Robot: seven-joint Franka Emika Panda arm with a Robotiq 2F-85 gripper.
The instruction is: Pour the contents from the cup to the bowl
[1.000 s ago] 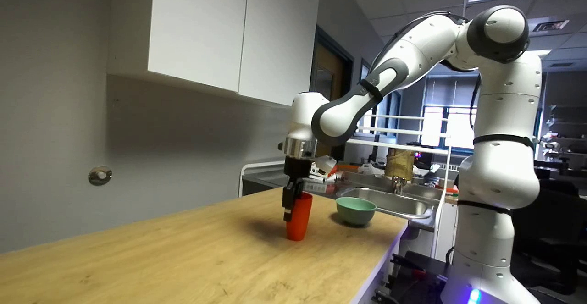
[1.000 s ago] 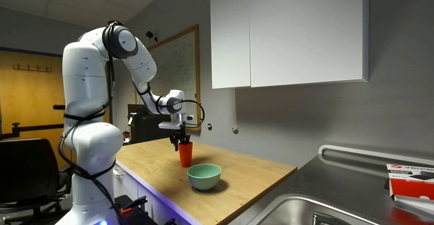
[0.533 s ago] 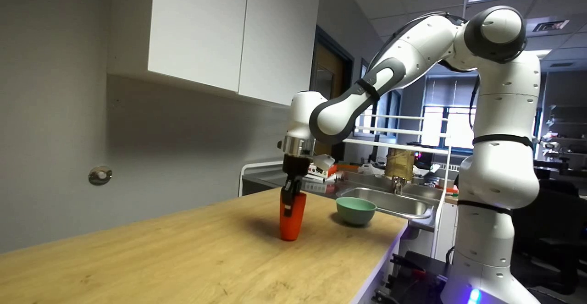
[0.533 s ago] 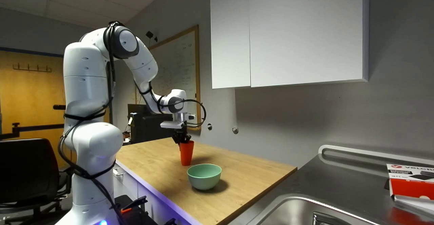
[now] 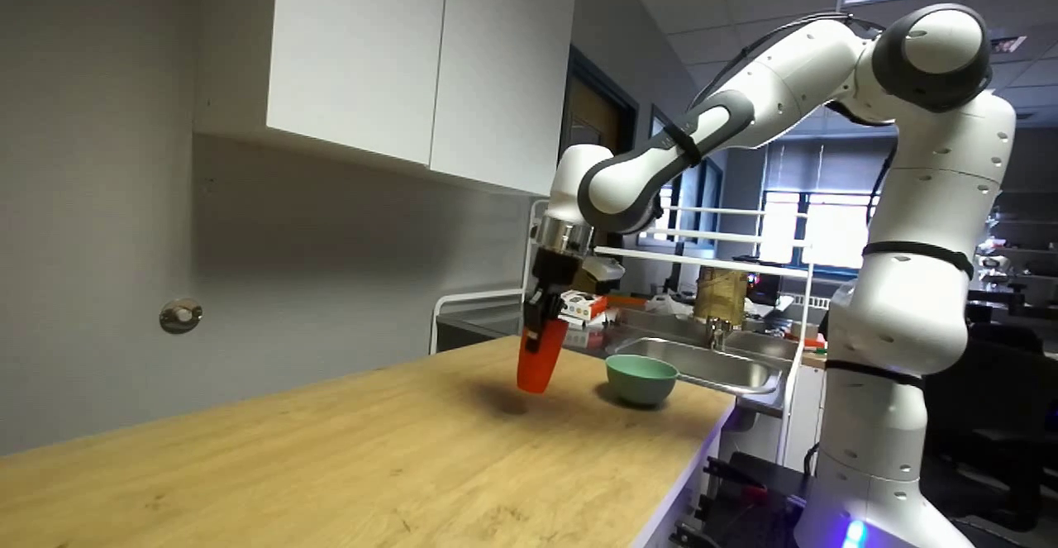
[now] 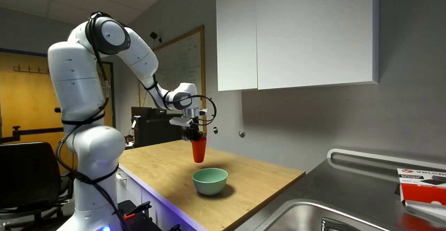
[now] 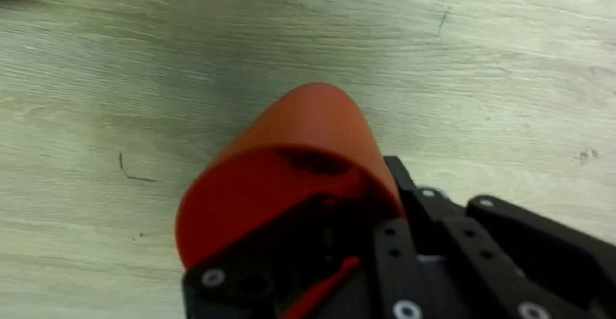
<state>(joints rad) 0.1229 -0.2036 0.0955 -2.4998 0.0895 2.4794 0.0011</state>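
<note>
- Since half a second earlier, the red-orange cup [image 5: 542, 364] had come up off the wooden counter [image 5: 397, 440], and the arm [image 5: 769, 85] had shifted along with it
- It hung in the air near the bowl [image 5: 642, 384], apart from it, tilted so that its rim leaned toward the bowl's side in an exterior view
- Down the cup's mouth, the wrist view gave deep red walls and some dark patches; whether these were contents, reflection or shadow could not be told
- Upright on the counter, the bowl had a plain green inside where it showed, its floor out of sight
- Smooth and plain, the cup narrowed toward its base, brighter on the outside and darker within
- Clamped on the cup's wall, the gripper [image 5: 542, 335] had one finger inside the mouth and the other against the outside
</note>
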